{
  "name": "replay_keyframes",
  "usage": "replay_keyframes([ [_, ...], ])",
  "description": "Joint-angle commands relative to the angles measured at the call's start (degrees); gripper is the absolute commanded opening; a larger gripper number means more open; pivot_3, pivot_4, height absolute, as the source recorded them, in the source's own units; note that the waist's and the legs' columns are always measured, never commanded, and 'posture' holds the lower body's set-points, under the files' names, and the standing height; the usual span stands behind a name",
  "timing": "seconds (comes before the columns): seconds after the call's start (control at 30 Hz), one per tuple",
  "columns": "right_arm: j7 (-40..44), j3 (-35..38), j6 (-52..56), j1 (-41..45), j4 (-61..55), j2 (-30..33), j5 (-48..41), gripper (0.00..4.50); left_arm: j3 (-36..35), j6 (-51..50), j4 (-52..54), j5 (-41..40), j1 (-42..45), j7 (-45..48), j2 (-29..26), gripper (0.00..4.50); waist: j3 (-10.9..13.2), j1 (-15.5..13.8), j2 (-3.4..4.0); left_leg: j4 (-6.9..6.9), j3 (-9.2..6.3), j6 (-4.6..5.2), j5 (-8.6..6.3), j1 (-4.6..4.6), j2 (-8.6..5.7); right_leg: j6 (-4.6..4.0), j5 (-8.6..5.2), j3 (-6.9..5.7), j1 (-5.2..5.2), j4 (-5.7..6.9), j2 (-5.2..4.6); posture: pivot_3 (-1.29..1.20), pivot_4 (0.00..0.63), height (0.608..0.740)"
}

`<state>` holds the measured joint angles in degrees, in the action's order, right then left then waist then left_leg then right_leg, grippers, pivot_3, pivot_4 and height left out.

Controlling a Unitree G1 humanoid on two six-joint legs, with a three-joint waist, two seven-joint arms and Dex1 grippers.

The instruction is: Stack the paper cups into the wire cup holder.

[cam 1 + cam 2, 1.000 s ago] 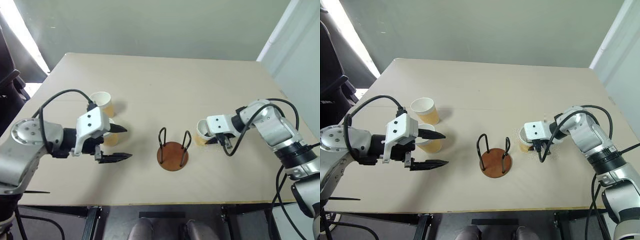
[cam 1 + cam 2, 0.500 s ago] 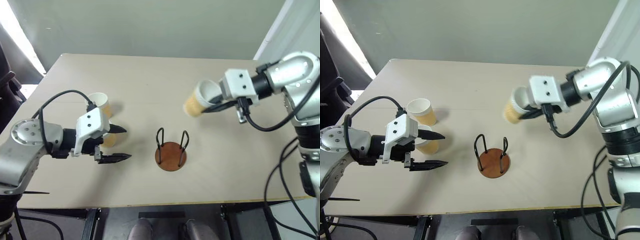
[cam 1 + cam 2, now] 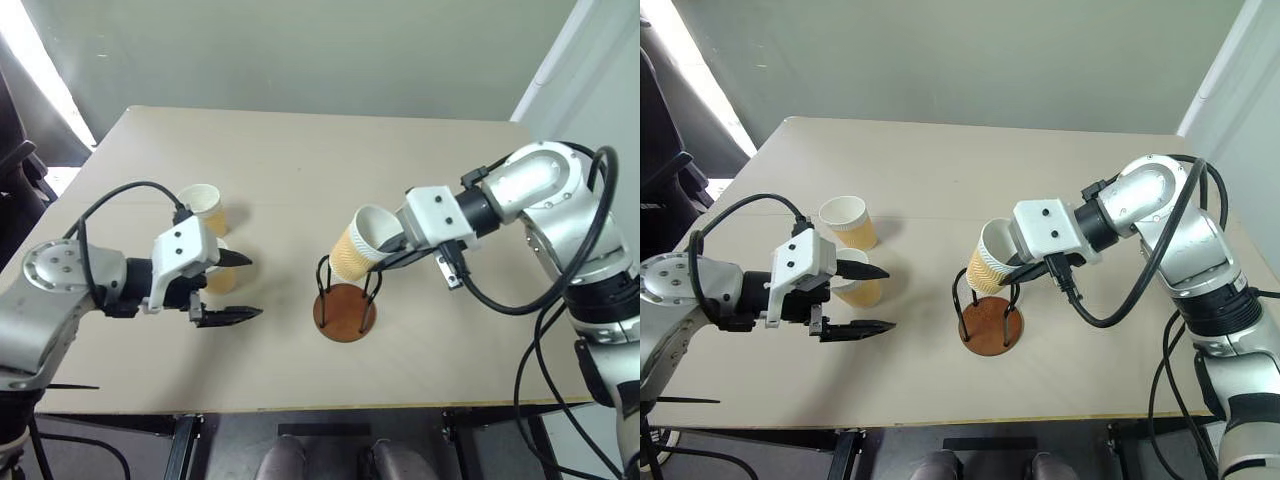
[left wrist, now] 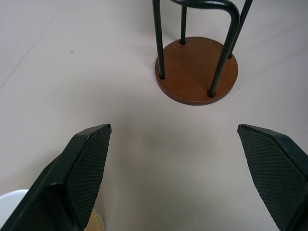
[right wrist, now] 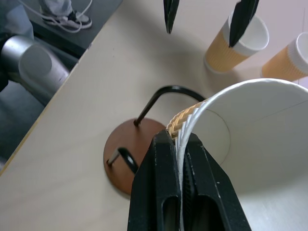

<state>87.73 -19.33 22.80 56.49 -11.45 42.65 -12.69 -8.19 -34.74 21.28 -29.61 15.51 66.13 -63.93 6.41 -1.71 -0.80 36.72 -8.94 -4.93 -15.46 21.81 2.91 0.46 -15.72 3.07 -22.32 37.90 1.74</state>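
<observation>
Carrying one paper cup (image 3: 352,245) pinched by its rim in the right gripper (image 5: 179,159) fingers, tilted above the wire cup holder (image 3: 344,311): level it, centre between loops, then lower. Left gripper (image 3: 232,286) gapes empty beside two cups (image 3: 849,222) on the tabletop (image 3: 300,170).

The tan-orange paper cup (image 5: 250,130) pinched at its rim by the right pincer (image 5: 179,144) has a woven-looking embossed outside and a smooth white inside. Just below that pincer, the wire cup holder (image 3: 345,297) is thin black metal rod, slightly glossy, on a smooth reddish-brown wooden disc. The left pincer's black fingers (image 4: 82,168) carry a fine diamond-textured matt face. The beige table top (image 3: 300,160) looks matt and smooth.
</observation>
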Motion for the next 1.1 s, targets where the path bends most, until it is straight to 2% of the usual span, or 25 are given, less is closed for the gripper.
replay_keyframes([
  [0.03,0.47,-0.38,-1.07,-0.78,-2.54,0.57,-0.13,0.03,-2.40,0.06,1.63,-0.42,-0.03,-0.30,-0.78,4.50,0.00,0.00,0.00,0.00,0.00,0.00,0.00,0.00,0.00,0.00,0.00,0.01,0.00,0.00,0.00,0.00,0.150,0.740],
  [0.23,-0.51,-2.14,-2.46,-1.34,-3.09,0.18,1.94,0.03,-2.78,-0.12,1.71,-0.42,-0.21,-0.53,-1.22,4.50,0.00,0.01,0.00,0.01,0.01,0.01,0.00,0.00,0.00,0.00,0.00,0.02,-0.01,0.01,0.00,0.00,0.150,0.740],
  [0.3,-0.40,-2.39,-2.55,-1.20,-2.68,0.19,2.37,0.42,-2.67,-0.14,1.59,-0.13,-0.16,-0.77,-1.35,4.50,0.00,0.00,0.00,0.01,0.01,0.03,-0.02,0.00,0.00,0.00,0.00,0.02,-0.01,0.01,0.00,0.00,0.150,0.740],
  [0.4,-0.40,-2.37,-2.66,-0.93,-2.28,0.04,2.72,1.30,-2.88,-0.10,1.48,-0.10,-0.18,-0.74,-1.54,4.50,0.00,0.01,0.00,0.02,0.01,0.04,-0.02,0.00,0.01,0.00,0.00,0.03,-0.01,0.01,0.00,0.00,0.150,0.740],
  [0.57,-0.99,-1.06,-1.54,-0.23,-1.82,-0.14,2.36,3.06,-3.22,1.27,-0.73,1.18,0.70,-0.26,-2.68,4.50,0.00,0.01,0.00,0.01,0.02,0.05,-0.02,0.00,0.01,0.00,0.00,0.03,-0.02,0.01,0.00,0.00,0.150,0.740],
  [0.67,-1.64,4.38,3.53,-0.41,0.62,1.75,-1.64,4.20,-4.48,3.99,-6.01,4.38,2.09,-0.46,-5.33,4.50,0.00,-0.02,0.00,0.01,0.00,0.05,-0.02,0.00,0.01,0.00,0.00,0.03,-0.02,0.01,0.00,0.00,0.150,0.740],
  [0.7,-2.19,6.39,4.83,-0.75,1.99,2.63,-2.62,4.45,-5.00,5.08,-8.06,5.50,2.45,-0.28,-6.34,4.50,0.00,-0.09,-0.01,0.01,0.00,0.04,-0.02,0.01,0.01,0.00,0.00,0.03,-0.04,0.00,0.00,0.00,0.150,0.740],
  [0.73,-2.93,8.37,5.53,-1.19,3.49,3.34,-3.54,4.45,-5.43,6.22,-9.81,6.34,2.56,0.19,-7.25,4.50,0.01,-0.14,-0.01,0.02,-0.01,0.04,-0.02,0.02,0.01,0.00,0.00,0.04,-0.04,0.01,0.00,0.00,0.150,0.740],
  [0.9,-0.87,27.28,10.45,-5.13,14.82,7.74,-17.50,4.45,-4.84,11.01,-15.94,9.00,2.89,4.59,-11.49,4.50,0.00,-0.99,-0.02,-0.06,0.01,0.05,-0.03,0.06,-0.08,0.00,0.00,0.16,-0.05,-0.09,-0.05,0.00,0.150,0.740],
  [0.97,-0.84,30.39,11.09,-7.98,15.23,9.43,-19.42,4.45,-2.77,12.87,-18.09,10.53,3.94,6.10,-12.22,4.50,0.00,-1.12,-0.02,-0.15,0.06,0.04,-0.03,0.06,-0.09,0.01,-0.01,0.19,-0.07,-0.07,-0.06,0.00,0.150,0.740],
  [1.1,-2.17,31.82,11.38,-13.02,11.60,11.15,-20.91,4.45,3.17,16.37,-22.34,14.67,8.26,7.88,-11.09,4.50,0.01,-1.02,0.00,-0.19,0.24,0.01,-0.01,0.03,-0.09,0.01,-0.01,0.21,-0.13,-0.07,-0.02,0.00,0.150,0.740],
])
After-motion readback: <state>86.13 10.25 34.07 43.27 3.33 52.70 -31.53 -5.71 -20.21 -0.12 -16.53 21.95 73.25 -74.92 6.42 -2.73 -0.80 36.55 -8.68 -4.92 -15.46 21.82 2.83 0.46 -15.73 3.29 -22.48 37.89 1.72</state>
